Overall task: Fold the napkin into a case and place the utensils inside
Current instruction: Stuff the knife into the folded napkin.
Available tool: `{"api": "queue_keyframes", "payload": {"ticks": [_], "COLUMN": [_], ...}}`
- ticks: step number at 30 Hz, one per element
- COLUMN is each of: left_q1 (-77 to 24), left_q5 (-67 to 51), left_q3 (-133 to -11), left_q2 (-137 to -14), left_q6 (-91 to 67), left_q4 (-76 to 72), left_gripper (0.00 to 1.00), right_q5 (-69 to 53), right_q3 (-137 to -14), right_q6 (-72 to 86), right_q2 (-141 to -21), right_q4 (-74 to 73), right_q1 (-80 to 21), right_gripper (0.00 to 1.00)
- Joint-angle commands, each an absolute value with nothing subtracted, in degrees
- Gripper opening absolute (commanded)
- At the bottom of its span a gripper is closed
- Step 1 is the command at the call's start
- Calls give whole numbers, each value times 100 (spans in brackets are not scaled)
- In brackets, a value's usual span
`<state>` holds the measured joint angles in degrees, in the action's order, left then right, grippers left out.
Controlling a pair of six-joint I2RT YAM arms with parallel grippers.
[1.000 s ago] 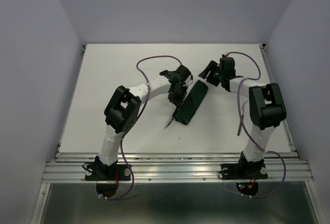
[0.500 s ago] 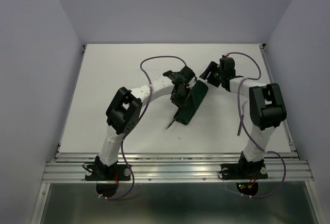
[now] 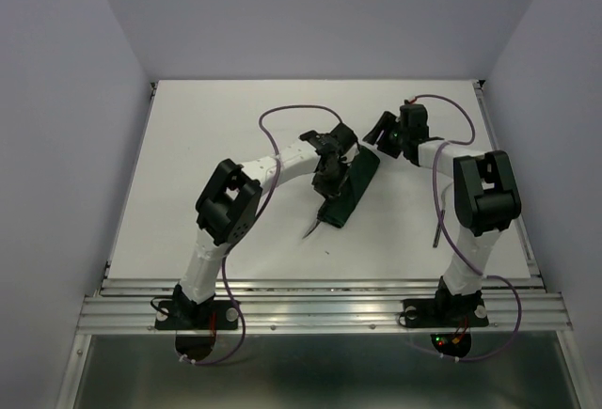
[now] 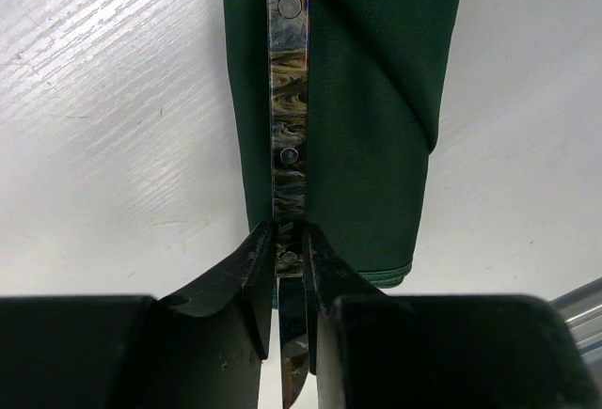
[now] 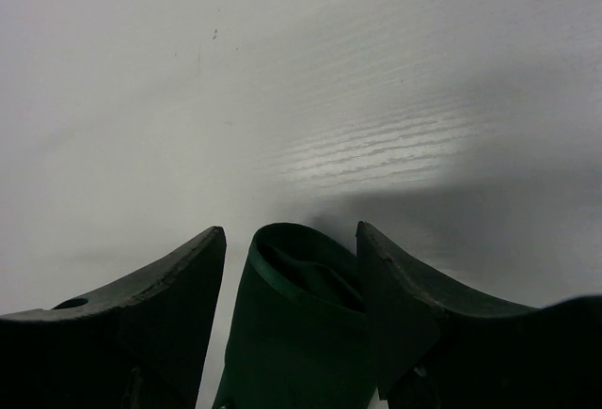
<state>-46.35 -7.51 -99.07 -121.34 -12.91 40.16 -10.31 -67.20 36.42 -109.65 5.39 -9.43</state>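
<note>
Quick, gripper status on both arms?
Left gripper: closed on a utensil, by its handle.
Right gripper: open, jaws straddling the mouth of the case.

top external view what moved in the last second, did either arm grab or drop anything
The left gripper, shut on a utensil by its marbled handle, shifted slightly, keeping the utensil over the case. Nothing was picked up or released. The right gripper stayed open around the case's far mouth. The case and the other utensil beside the right arm did not move.
</note>
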Motion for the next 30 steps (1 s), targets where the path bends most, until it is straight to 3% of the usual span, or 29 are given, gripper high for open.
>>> {"api": "queue_keyframes", "payload": {"ticks": [1,18,30], "left_q1": [-4667,-4684,-4676], "left_q5": [-809,-844,-949], "left_q3": [-10213,-10468,-10925], "left_q2": [-12287,-12524,-12840], "left_q6": [-1213,-1318,-1327], "left_q4": [4175,4166,4263], "left_gripper": [0,0,0], "right_q5": [-1099,-1599,-1925], "right_q3": [-7022,-7383,-6864], "right_q6": [3586,3630,3858], "right_q2": [-11065,-11469,-11443], "right_q4": [598,668,1010], "right_q1": [-923,-923,-923], "right_gripper": [64,63,63]}}
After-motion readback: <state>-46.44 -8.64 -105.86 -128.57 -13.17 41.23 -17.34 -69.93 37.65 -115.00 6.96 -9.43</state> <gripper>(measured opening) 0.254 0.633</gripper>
